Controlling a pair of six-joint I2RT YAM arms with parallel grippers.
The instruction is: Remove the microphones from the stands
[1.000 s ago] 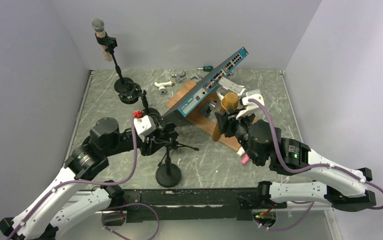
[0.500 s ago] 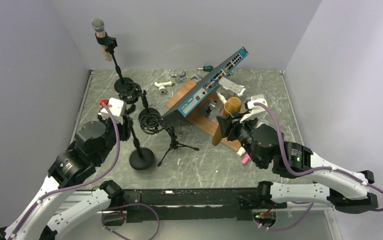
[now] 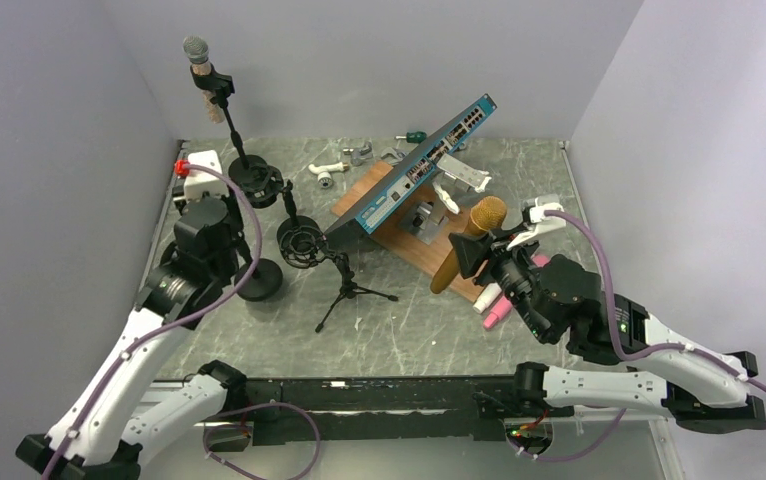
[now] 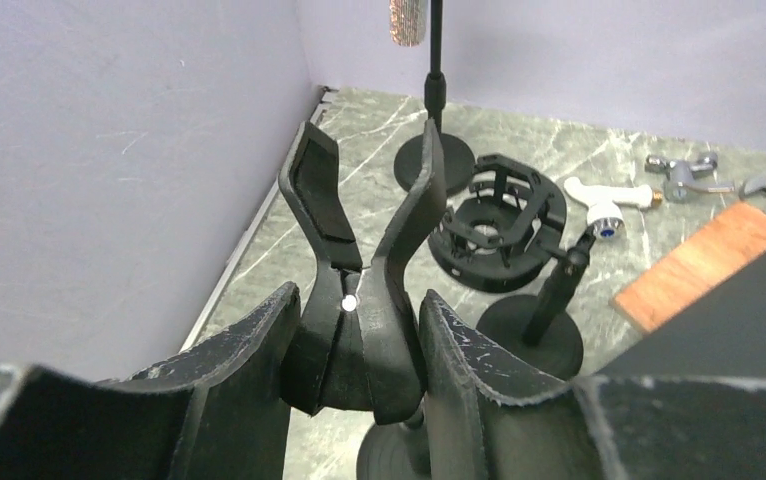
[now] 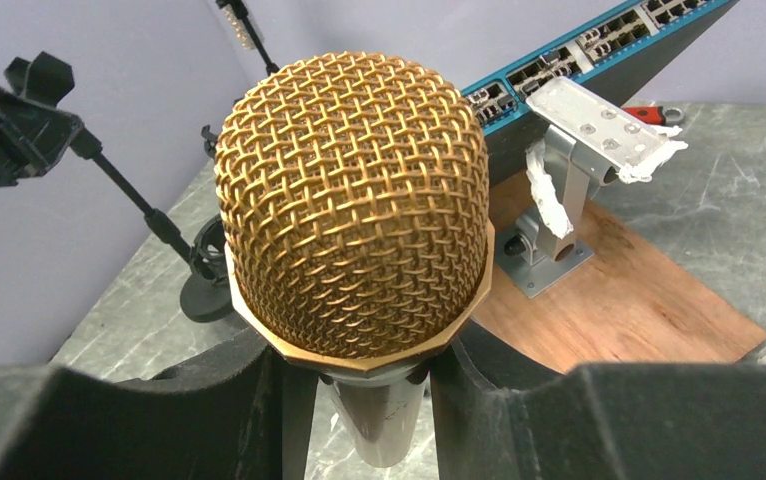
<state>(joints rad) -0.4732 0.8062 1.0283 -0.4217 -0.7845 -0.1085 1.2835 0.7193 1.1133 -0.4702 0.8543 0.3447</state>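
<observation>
My right gripper (image 3: 464, 256) is shut on the gold-headed microphone (image 3: 479, 222) and holds it tilted in the air over the wooden board, apart from any stand. In the right wrist view the gold mesh head (image 5: 354, 200) fills the centre, and my gripper (image 5: 359, 345) pinches the grey handle just below it. My left gripper (image 3: 225, 252) is shut on the empty black clip (image 4: 409, 230) of the stand. The stand's round base (image 3: 260, 280) sits at the left of the table. In the left wrist view my gripper (image 4: 359, 300) squeezes the clip's lower part.
A second microphone (image 3: 196, 50) stands on a tall stand (image 3: 249, 175) at the back left. A shock mount on a tripod (image 3: 301, 241) stands mid-table. A blue network switch (image 3: 424, 165) leans over a wooden board (image 3: 411, 243). White fittings (image 3: 329, 172) and a pink object (image 3: 494, 318) lie nearby.
My left gripper has carried the empty stand left and back, away from the tripod. My right gripper has moved right with the microphone, which tilts more.
</observation>
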